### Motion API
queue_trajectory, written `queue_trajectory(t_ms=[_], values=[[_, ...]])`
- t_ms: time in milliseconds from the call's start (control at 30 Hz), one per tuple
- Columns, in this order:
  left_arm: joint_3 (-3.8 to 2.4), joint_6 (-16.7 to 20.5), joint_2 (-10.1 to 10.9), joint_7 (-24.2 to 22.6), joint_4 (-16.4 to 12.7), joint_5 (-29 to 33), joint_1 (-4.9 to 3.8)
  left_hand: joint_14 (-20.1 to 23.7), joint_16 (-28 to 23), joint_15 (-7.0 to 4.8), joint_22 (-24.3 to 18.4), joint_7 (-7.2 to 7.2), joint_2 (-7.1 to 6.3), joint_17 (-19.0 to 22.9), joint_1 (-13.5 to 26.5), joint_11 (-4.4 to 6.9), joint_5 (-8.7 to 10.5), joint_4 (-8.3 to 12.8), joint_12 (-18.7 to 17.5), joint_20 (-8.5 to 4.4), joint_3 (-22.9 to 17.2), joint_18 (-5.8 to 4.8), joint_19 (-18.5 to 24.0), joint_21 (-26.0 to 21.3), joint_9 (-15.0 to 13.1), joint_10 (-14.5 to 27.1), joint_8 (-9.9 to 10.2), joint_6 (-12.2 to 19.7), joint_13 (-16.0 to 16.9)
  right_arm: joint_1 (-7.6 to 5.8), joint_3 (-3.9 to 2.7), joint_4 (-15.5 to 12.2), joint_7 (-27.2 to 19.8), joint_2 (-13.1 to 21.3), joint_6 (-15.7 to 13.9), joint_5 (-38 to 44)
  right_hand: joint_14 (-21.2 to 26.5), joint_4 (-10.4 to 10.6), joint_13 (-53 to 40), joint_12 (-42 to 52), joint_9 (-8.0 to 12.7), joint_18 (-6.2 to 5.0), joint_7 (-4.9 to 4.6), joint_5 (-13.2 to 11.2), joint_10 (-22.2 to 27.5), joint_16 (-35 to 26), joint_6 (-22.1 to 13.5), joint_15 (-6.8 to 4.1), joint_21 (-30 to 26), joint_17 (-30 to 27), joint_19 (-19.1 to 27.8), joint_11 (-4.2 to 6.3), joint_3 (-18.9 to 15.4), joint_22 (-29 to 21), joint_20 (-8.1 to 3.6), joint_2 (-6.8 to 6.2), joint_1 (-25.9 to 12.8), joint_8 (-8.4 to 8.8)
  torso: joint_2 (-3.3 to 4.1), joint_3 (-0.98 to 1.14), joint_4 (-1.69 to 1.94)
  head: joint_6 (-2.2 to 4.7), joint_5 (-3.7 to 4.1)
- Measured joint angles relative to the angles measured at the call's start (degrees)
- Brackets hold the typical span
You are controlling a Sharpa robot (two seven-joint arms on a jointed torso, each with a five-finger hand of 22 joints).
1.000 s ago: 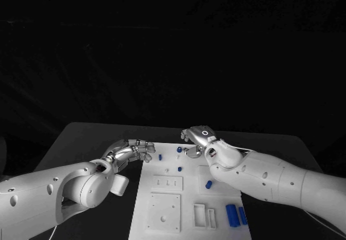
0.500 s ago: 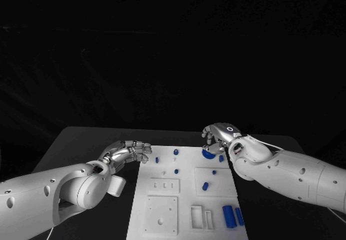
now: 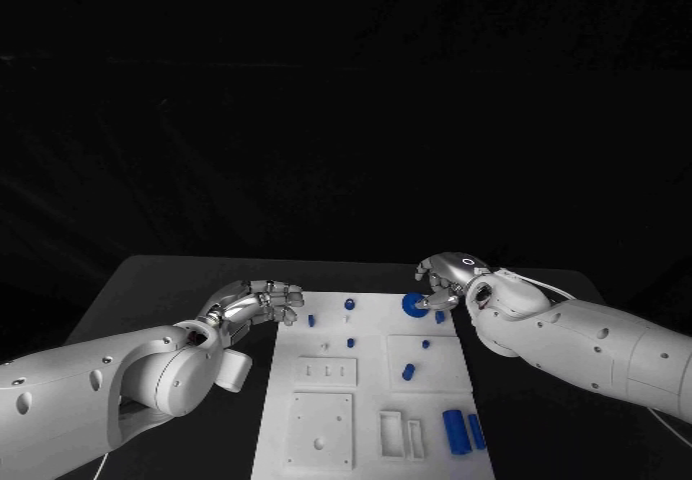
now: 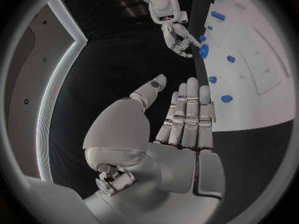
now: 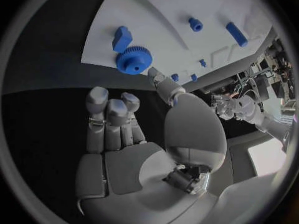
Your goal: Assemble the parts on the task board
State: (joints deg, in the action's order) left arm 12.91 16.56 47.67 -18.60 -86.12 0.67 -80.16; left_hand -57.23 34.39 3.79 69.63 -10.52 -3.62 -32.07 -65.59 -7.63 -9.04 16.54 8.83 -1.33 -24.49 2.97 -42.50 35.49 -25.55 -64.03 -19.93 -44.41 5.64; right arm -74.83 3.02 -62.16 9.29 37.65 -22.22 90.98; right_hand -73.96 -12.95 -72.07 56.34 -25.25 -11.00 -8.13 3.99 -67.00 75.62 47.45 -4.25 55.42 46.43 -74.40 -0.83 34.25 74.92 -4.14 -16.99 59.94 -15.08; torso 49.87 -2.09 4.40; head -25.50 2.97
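The white task board (image 3: 378, 330) lies in the middle of the table, with several small blue parts on it. A blue gear (image 3: 414, 305) lies flat near the board's far right corner; the right wrist view shows this gear (image 5: 134, 60) beside a blue block (image 5: 121, 37). My right hand (image 3: 447, 272) is low down just behind the gear with its fingers (image 5: 109, 114) spread and nothing in them. The tip of its thumb (image 5: 157, 79) is close to the gear's rim. My left hand (image 3: 260, 300) is at the board's far left edge, fingers (image 4: 190, 109) straight, holding nothing.
Two long blue pieces (image 3: 463, 430) lie side by side near the board's front right. Small blue pegs (image 3: 351, 343) stand across its far half, and white raised blocks (image 3: 323, 428) occupy the front left. Black table (image 3: 173, 280) surrounds the board.
My right hand has moved right along the board's far edge. The blue gear, hidden at first, now lies uncovered in front of it. My left hand has barely moved.
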Motion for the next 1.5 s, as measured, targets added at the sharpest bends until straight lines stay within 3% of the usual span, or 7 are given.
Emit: queue_trajectory(t_ms=[100, 167, 300, 667, 867, 1200, 1500], values=[[0.01, -0.01, -0.17, 0.00, 0.15, 0.00, 0.00, 0.00, 0.00, 0.00, 0.00, 0.00, 0.00, 0.00, 0.00, 0.00, 0.00, 0.00, 0.00, 0.00, 0.00, -0.01, 0.00, 0.00, 0.00, 0.00, 0.00, 0.00, 0.00, 0.32, 0.00, 0.90, -0.23, -0.43, 0.79, -0.38, 0.07, 0.00, -1.75, 2.04, 0.17, 0.02, -0.45, 0.00, 1.32, 0.15, 0.11, 0.05, 0.84, 0.91, 0.11, -0.62, 0.00, 0.00, -0.11, 0.01, 0.02, 0.00, 0.01, -0.03, 0.07, -0.08, 0.08], [0.02, -0.02, -0.17, 0.00, 0.18, 0.00, 0.01, 0.00, 0.00, 0.00, 0.00, 0.00, 0.00, 0.00, 0.00, 0.00, 0.00, 0.00, 0.00, 0.00, 0.00, -0.02, 0.00, 0.00, 0.00, 0.00, 0.00, 0.00, 0.00, 0.49, 0.00, 1.32, -0.36, -0.67, 1.20, -0.55, 0.16, 0.16, -2.16, 2.85, 0.25, 0.83, -0.48, 0.00, 2.34, 0.44, 0.16, 0.14, 1.03, 1.29, 0.30, -1.39, 0.16, 0.00, -0.31, 0.02, 0.02, 0.19, 0.02, -0.07, 0.10, -0.13, 0.13], [0.02, -0.02, -0.17, 0.00, 0.24, 0.00, 0.01, 0.00, 0.00, 0.00, 0.00, 0.00, 0.00, 0.00, 0.00, 0.00, 0.00, 0.00, 0.00, 0.00, 0.00, -0.03, 0.00, 0.00, 0.01, 0.00, 0.00, 0.00, 0.01, 0.94, 0.00, 2.20, -0.64, -1.26, 1.96, -0.92, 0.16, 0.31, -2.89, 4.64, 0.25, 0.84, -0.53, 0.00, 2.07, 0.67, 0.23, 0.14, 1.70, 1.87, 0.30, -1.63, 0.31, 0.00, -0.31, 0.02, 0.02, 0.23, 0.03, -0.14, 0.12, -0.25, 0.16], [0.02, -0.03, -0.27, 0.00, 0.30, 0.00, 0.01, 0.00, 0.00, 0.00, 0.01, 0.00, 0.00, 0.00, 0.00, 0.00, 0.00, 0.00, 0.00, -0.22, 0.00, -0.34, 0.22, 0.00, -0.04, 0.00, 0.00, 0.00, 0.01, 1.49, 0.02, 3.39, -1.13, -2.15, 3.27, -1.92, 0.44, 2.83, -2.89, 6.93, 0.26, 0.88, 0.32, 0.75, 1.24, 0.67, 1.61, -0.16, 2.79, 3.09, 0.39, -0.79, 4.96, -0.01, -0.63, 1.50, 1.50, -0.32, 0.06, -0.22, 0.11, -0.57, 0.04], [0.02, -0.04, -0.37, 0.01, 0.32, 0.00, 0.01, 0.00, 0.00, 0.00, 0.01, 0.00, 0.00, 0.00, 0.00, 0.00, 0.00, 0.00, 0.00, -0.22, 0.00, -0.36, 0.22, 0.00, -0.04, 0.00, 0.00, 0.00, 0.01, 1.46, -0.07, 3.89, -1.48, -2.44, 3.56, -2.34, 0.25, 4.28, -2.89, 7.79, 0.25, 0.88, 0.91, -0.26, 0.90, 0.67, 2.30, -0.36, 3.37, 3.65, 0.38, -0.45, 7.97, -0.01, -0.63, 2.45, 1.67, -0.80, 0.05, -0.21, 0.08, -0.59, 0.05], [0.03, -0.04, -0.37, 0.02, 0.32, 0.00, 0.01, 0.00, 0.00, 0.00, -0.04, 0.00, 0.00, 0.00, 0.00, 0.00, 0.22, 0.00, 0.00, -0.22, 0.00, -0.40, 0.22, 0.00, -0.04, 0.00, 0.00, 0.00, 0.01, 1.43, -0.17, 4.20, -1.89, -2.67, 4.11, -2.54, 0.05, 4.96, -2.88, 8.25, -0.15, 0.88, 1.76, -0.63, 0.71, 0.66, 3.44, -0.55, 4.02, 4.20, 0.58, -0.26, 9.57, -0.01, -0.83, 3.88, 1.30, -1.60, 0.01, -0.21, 0.04, -0.78, 0.02], [0.03, -0.04, -0.38, 0.03, 0.36, -0.01, 0.01, 0.00, 0.00, 0.00, -0.04, 0.00, 0.00, 0.00, 0.00, 0.00, 0.22, 0.00, 0.00, -0.21, 0.00, -0.46, 0.22, 0.00, -0.03, 0.00, 0.00, 0.00, 0.01, 1.42, -0.21, 4.52, -2.00, -2.84, 4.25, -1.83, 0.06, 4.64, -2.87, 8.25, -0.20, 0.88, 1.85, -0.66, 0.64, 0.66, 3.54, -0.56, 4.33, 4.41, 0.83, -0.18, 9.89, -0.02, -0.58, 3.87, 1.30, -1.83, 0.01, -0.21, 0.07, -0.83, 0.04]])
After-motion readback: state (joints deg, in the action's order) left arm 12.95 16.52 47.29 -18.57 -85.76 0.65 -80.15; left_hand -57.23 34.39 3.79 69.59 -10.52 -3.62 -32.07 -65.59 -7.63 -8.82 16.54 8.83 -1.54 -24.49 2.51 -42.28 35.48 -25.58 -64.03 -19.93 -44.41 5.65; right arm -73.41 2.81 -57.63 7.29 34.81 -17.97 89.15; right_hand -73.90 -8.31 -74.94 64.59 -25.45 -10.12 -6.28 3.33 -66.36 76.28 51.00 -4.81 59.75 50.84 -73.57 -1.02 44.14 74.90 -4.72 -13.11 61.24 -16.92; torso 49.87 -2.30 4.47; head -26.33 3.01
